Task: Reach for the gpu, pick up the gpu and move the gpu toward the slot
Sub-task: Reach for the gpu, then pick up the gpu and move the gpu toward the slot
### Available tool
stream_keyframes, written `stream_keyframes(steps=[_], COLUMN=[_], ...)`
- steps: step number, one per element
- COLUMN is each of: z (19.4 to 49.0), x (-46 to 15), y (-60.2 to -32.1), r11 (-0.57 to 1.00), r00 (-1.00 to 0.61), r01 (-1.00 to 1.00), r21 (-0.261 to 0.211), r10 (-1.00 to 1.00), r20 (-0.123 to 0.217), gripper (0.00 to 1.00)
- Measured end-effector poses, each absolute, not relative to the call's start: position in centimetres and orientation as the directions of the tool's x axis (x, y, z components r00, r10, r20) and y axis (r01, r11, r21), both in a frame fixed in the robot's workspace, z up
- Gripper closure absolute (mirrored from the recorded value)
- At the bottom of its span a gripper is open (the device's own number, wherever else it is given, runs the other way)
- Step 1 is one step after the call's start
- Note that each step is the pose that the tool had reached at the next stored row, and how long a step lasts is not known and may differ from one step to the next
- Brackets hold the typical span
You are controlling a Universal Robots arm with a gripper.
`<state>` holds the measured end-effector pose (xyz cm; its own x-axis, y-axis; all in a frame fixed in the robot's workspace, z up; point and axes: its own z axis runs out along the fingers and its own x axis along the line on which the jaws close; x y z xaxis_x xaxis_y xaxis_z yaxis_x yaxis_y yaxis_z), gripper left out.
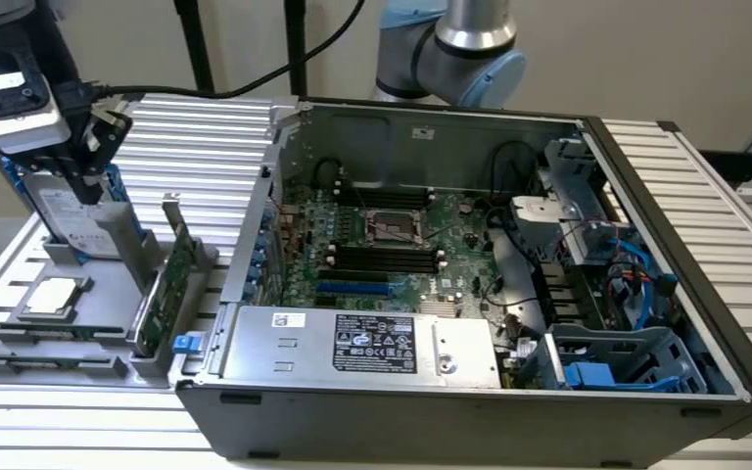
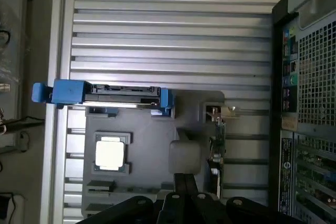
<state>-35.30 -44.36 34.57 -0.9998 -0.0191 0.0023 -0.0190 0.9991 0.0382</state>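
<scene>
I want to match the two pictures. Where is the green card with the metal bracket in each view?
Exterior view: the green card stands on edge in the gray holder, at the exterior view's left, beside the open computer case.
Wrist view: the green card is seen edge-on, between the square chip and the computer case.
Shared landmark: the square chip lying in the gray holder.

soft, even room light, seemingly from above, leaves everything pale and a little washed out. the ribbed table (image 1: 716,196) shows bright streaks along its slats, the processor lid (image 2: 110,154) glares pure white (no detail left on it), and the open computer case (image 1: 481,431) holds dim shadow under its inner walls.
</scene>
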Motion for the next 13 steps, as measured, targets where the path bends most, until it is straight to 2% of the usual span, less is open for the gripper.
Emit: stream_keyframes(steps=[7, 13], z=[34.5, 34.5], x=[-32.2, -32.0], y=[-45.4, -45.4], r11=[0.999, 0.999], r00=[-1.000, -1.000], r01=[-0.019, -0.019], r21=[0.038, 0.038], r10=[-0.019, -0.019], r20=[0.002, 0.003], gripper=[0.89, 0.89])
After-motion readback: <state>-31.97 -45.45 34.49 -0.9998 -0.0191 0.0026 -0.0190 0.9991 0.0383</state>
